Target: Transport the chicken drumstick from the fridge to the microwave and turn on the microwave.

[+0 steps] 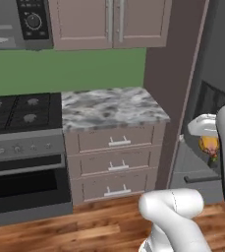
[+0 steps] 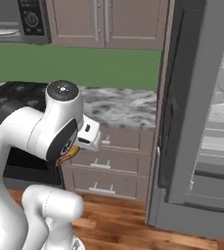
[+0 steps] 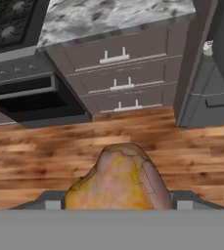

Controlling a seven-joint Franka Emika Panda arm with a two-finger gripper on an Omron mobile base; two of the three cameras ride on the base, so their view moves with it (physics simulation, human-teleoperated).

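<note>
- The chicken drumstick (image 3: 118, 178) sits between the jaws of the gripper (image 3: 114, 205), which are clamped on it; in the hand view it hangs over the wooden floor (image 3: 45, 151), with nothing under it.
- In the left base view the golden meat (image 1: 208, 145) shows at the end of the arm, just in front of the open fridge (image 1: 202, 172); in the right base view a sliver of orange (image 2: 70, 153) peeks out under the wrist.
- The fridge door (image 2: 182, 97) stands open to the right, its pale shelves visible behind it.
- The microwave (image 1: 15, 24) is mounted high at the upper left, above the stove (image 1: 20, 115), with its control strip and 1 round dial (image 1: 34, 21) in sight; its door seems to be open (the view is cropped, so I cannot be sure).
- Step in hand, as I judge it: the carry from fridge to microwave. Roughly the first half looks done; placing the meat and switching on remain.
- To do it well: hold the grip firm, lift the load well above the marble worktop (image 1: 109, 106) and the stove before swinging left, and keep the wrist level so the lumpy piece does not slip.
- Approach the microwave opening head-on, and release only once the meat is inside.
</note>
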